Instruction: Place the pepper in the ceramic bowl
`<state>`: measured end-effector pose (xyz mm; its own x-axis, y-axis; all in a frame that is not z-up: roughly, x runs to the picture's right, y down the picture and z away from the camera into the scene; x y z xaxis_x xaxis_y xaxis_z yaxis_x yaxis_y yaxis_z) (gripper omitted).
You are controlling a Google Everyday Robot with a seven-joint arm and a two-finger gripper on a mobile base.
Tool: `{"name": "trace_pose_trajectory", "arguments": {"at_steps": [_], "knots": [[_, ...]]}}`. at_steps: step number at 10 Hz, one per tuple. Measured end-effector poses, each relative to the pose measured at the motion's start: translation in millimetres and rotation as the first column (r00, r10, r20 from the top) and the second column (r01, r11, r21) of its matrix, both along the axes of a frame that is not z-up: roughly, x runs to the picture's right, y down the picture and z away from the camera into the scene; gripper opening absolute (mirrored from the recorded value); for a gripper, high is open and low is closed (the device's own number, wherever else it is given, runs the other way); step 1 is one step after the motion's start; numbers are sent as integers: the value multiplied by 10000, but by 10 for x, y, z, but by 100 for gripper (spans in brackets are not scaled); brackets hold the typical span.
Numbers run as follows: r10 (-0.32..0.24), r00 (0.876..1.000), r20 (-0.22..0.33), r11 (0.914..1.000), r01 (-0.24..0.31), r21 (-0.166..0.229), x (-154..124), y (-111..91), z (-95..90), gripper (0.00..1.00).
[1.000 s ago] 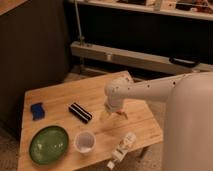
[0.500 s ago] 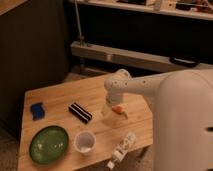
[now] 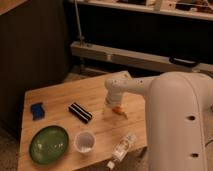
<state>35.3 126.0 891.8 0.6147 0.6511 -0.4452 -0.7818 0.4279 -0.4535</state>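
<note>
The pepper (image 3: pixel 119 110) is a small orange-red piece lying on the wooden table (image 3: pixel 60 97), just below and right of the arm's end. My gripper (image 3: pixel 111 103) is at the end of the white arm, low over the table and right beside the pepper. The ceramic bowl (image 3: pixel 48 144), a glossy green shallow dish, sits at the table's front left, far from the gripper.
A black white-striped block (image 3: pixel 80 112) lies mid-table. A translucent whitish cup (image 3: pixel 84 142) stands right of the bowl. A clear plastic bottle (image 3: pixel 121 148) lies near the front edge. A blue sponge (image 3: pixel 36 110) sits at the left. The arm's white body (image 3: pixel 177 125) fills the right.
The arm's end has moved down close to the pepper over the last second; the pepper now shows on the table beside the gripper.
</note>
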Motion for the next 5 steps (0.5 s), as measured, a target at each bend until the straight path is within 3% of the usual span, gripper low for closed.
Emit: {"name": "trace_pose_trajectory", "arguments": {"at_steps": [4, 5], "knots": [[-147, 9999, -48, 9974, 143, -703, -12, 154, 82, 12], [-156, 9999, -51, 9973, 152, -724, -11, 157, 74, 4]]}}
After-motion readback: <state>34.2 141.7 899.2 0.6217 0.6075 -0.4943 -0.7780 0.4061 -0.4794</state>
